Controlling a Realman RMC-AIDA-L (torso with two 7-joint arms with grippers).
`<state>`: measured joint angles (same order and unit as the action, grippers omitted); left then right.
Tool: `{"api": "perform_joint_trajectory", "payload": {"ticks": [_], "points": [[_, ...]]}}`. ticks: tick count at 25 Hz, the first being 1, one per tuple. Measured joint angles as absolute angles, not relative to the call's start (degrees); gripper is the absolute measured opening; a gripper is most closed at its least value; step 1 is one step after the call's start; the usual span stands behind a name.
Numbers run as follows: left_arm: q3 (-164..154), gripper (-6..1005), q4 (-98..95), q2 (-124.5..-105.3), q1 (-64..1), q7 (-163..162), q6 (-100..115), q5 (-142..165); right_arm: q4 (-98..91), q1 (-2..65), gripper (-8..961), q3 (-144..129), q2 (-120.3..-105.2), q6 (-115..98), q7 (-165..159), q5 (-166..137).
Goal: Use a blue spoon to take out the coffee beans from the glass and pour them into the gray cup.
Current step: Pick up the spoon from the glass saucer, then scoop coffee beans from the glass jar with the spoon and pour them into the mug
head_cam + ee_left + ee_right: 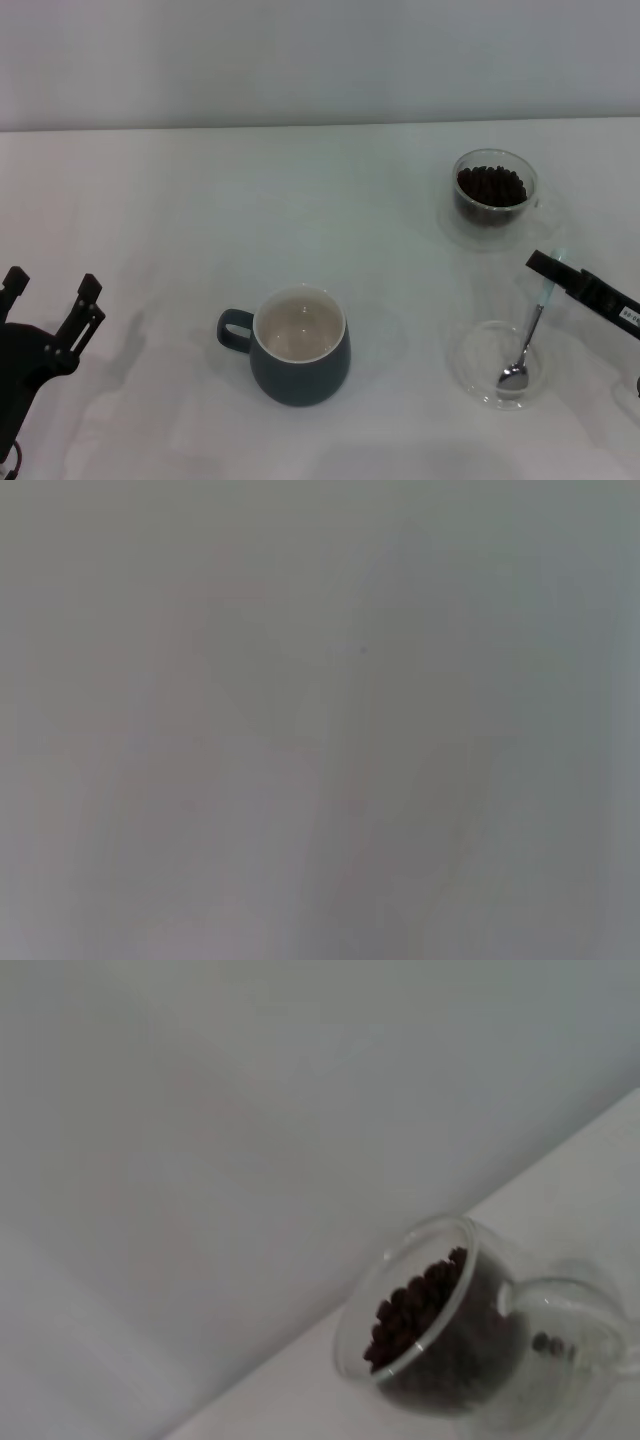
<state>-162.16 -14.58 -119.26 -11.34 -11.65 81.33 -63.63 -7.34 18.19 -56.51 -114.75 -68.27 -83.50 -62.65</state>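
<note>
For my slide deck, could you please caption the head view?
Right claw at the spoon in a clear dish; beans in glass, mug empty, left claw idle.

Even, soft overhead light washes the white table nearly flat in the head view, with only faint shadows beside the gray cup, while the left wrist view is a featureless grey blur and the glass shows soft-edged.

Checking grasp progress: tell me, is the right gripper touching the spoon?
Cannot tell. In the head view the right gripper overlaps the spoon handle, hiding any contact.
</note>
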Motion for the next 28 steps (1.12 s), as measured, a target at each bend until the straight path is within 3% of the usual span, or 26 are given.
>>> {"api": "perform_joint_trajectory", "payload": {"ticks": [16, 28], "points": [[-162.2, 862, -14.6, -119.26, -11.3, -11.6, 81.9, -63.6, -9.2, 19.0, 152, -56.5, -114.96, -71.6, -82.1, -55.8], [-162.2, 861, -14.6, -119.27, -11.5, -11.4, 82.0, -63.6, -21.0, 20.5, 151, -56.4, -114.92, -72.5, -76.7, -48.5]]}}
